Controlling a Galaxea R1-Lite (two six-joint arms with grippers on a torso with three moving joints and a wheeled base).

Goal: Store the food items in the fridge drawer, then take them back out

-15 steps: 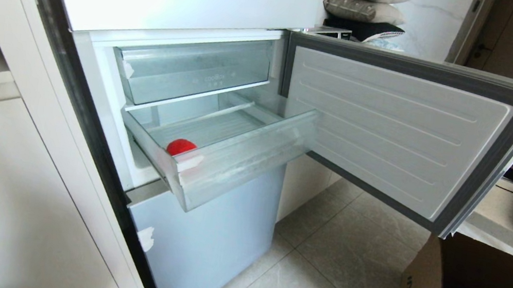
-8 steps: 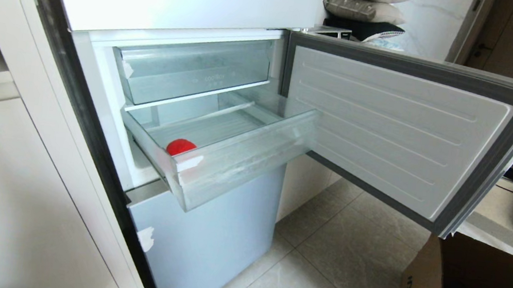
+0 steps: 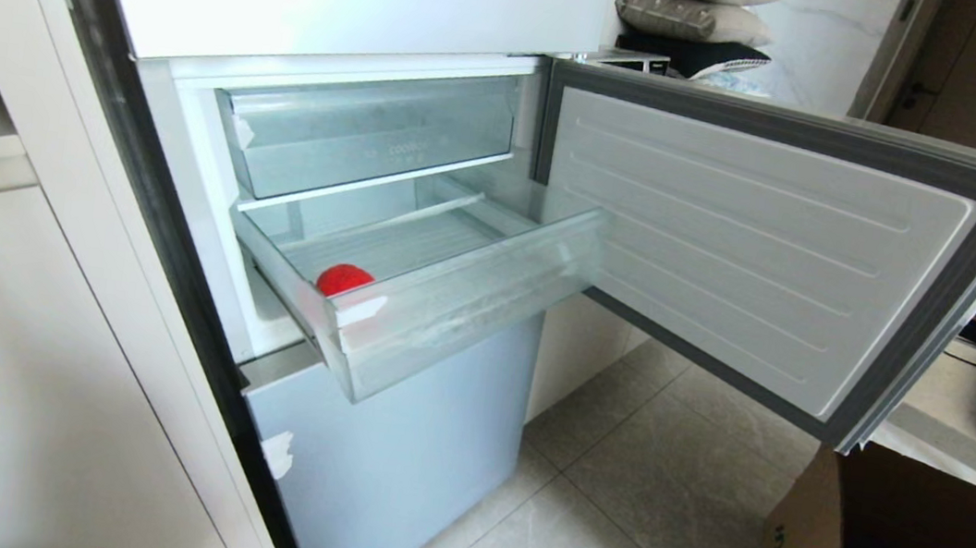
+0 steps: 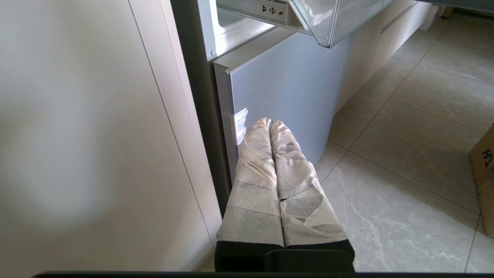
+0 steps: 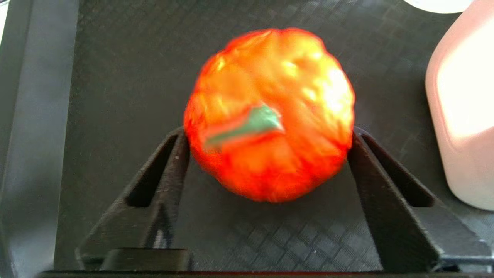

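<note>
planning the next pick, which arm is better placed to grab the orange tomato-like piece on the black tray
Right. The right gripper has its fingers on either side of the orange piece on the black tray. The left gripper is shut, low beside the lower fridge door, away from that piece.

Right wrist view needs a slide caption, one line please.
Right gripper with fingers flanking an orange pumpkin on a black tray.
</note>
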